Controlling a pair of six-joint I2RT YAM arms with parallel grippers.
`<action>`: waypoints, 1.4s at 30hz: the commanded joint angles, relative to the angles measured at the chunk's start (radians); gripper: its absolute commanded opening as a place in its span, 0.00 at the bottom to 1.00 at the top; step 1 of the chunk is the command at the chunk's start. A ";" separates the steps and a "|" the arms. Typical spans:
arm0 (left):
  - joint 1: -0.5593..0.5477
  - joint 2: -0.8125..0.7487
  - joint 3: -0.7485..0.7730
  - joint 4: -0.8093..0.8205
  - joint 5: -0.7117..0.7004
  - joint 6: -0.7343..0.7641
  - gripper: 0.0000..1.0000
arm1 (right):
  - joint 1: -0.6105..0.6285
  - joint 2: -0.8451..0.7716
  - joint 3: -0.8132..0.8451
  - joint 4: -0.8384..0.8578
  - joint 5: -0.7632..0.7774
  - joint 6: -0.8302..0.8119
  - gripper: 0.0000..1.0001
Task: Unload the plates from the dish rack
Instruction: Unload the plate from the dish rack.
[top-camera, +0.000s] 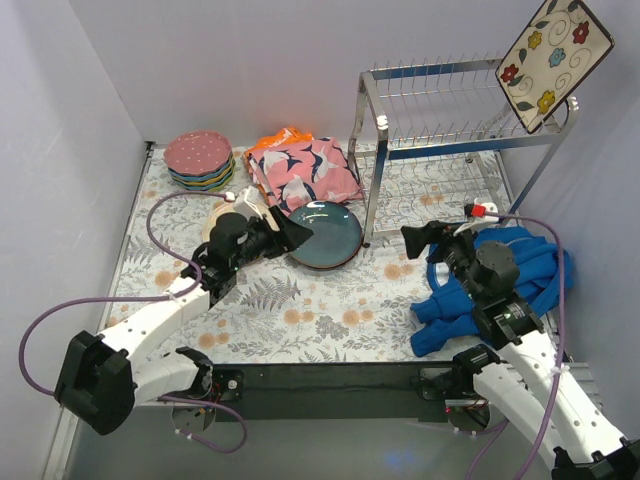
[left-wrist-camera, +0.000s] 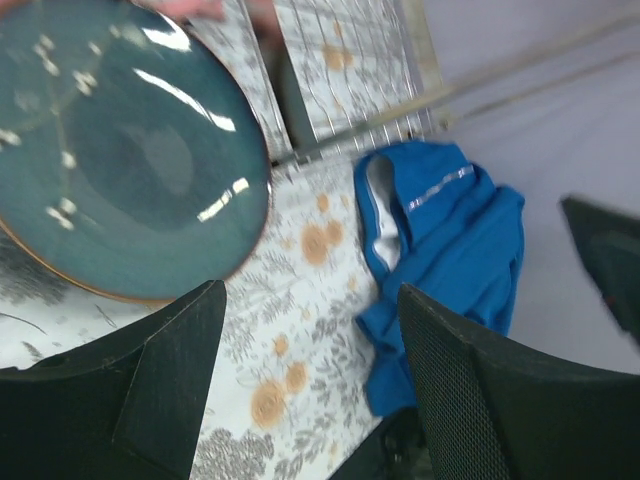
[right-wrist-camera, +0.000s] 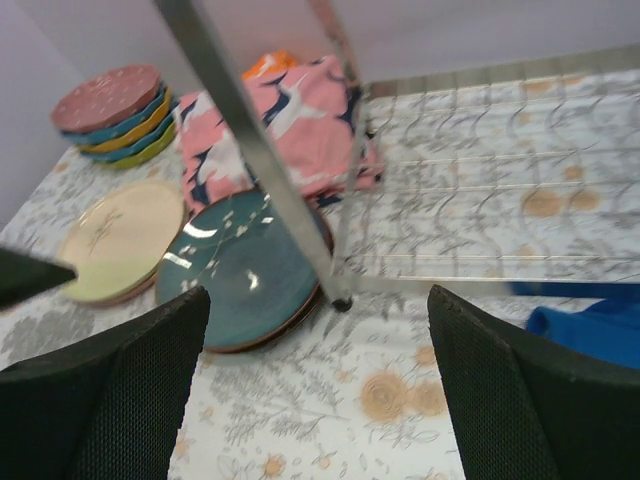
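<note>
Left hand (left-wrist-camera: 310, 295) agape beside teal plate (left-wrist-camera: 120, 150)

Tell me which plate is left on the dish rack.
The square cream floral plate, propped at the chrome wire dish rack's upper right corner; the others lie on the table.

Glossy glazed teal plate (top-camera: 325, 235), chrome wire rack (top-camera: 440, 110)

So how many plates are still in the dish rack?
1: the square floral plate, propped tilted on the upper tier of the dish rack, at its far right corner. I see no others on either tier, though the wrist views show only part of the rack.
</note>
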 joint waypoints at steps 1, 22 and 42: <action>-0.086 -0.028 -0.065 0.066 0.025 0.013 0.68 | -0.001 0.075 0.217 -0.041 0.314 -0.148 0.94; -0.425 -0.268 -0.276 0.084 -0.428 0.214 0.68 | -0.261 0.601 1.150 -0.309 0.571 -0.401 0.91; -0.427 -0.186 -0.265 0.075 -0.425 0.216 0.68 | -0.706 0.937 1.475 -0.348 0.005 -0.101 0.92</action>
